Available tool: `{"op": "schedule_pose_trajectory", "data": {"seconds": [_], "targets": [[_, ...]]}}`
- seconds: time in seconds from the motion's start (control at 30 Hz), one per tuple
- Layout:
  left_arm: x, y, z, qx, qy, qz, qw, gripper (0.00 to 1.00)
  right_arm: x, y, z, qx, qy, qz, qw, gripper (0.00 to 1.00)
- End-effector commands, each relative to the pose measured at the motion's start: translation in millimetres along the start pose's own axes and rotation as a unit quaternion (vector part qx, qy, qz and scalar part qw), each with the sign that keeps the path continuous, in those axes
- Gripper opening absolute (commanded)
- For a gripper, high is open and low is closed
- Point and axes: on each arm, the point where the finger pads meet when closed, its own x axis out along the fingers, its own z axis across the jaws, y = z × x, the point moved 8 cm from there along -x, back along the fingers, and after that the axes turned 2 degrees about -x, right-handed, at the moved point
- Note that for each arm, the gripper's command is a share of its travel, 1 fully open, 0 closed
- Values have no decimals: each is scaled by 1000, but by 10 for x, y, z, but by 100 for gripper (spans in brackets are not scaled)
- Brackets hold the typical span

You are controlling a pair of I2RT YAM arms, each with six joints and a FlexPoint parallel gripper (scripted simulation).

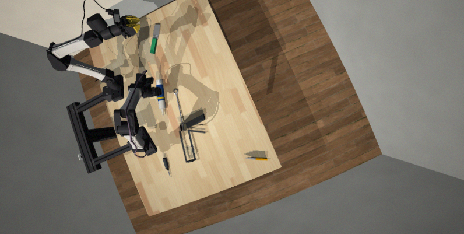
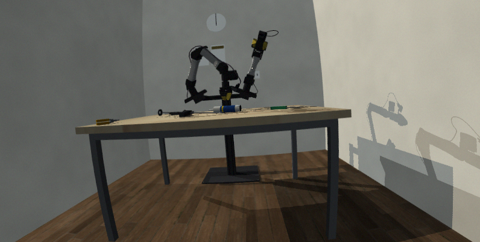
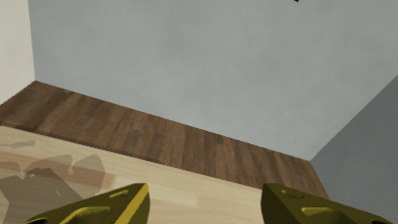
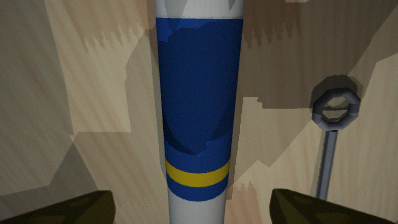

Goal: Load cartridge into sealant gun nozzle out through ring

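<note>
From the top, the pale, wood-grained table [image 1: 227, 154] [image 2: 214, 119] carries the cartridge [image 1: 161, 95] [image 2: 228, 108] [image 4: 197, 100], a smooth cylinder lying on its side, nozzle pointing toward the gun's frame end. Beside it lies the sealant gun [image 1: 186, 144] [image 2: 183, 113] [image 4: 326, 165], a dark, open frame with a slim rod ending in a ring. A green-handled tool [image 1: 154, 44] [image 2: 278, 107] with a flat grey blade lies beyond the cartridge's other end.

In the exterior view, the right gripper [image 2: 226, 98] [image 4: 192, 199] points down behind the cartridge, while the left gripper [image 2: 259, 44] [image 3: 205, 193] is raised well above the tabletop.

The left wrist view shows glossy yellow fingers apart with nothing between them.

The right wrist view shows its fingers wide apart, near the white-ended cartridge's blue sleeve and yellow band, holding nothing.
</note>
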Motion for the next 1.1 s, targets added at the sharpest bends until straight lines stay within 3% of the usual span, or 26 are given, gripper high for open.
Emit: {"op": "schedule_pose_trajectory", "data": {"seconds": [0.0, 0.33, 0.53, 1.07], "targets": [[-58, -252, -80, -5, 18, -41, 999, 53, 155, 62, 30, 1, -6, 23, 1000, 74], [19, -197, -56, -10, 6, -28, 1000, 53, -106, 15, -94, 17, 5, -19, 1000, 74], [23, -187, -60, -8, 8, -26, 1000, 53, 174, 44, -24, 3, 2, 8, 1000, 74], [22, -194, -60, -8, 8, -27, 1000, 53, 459, 60, -6, 0, 0, 15, 1000, 74]]}}
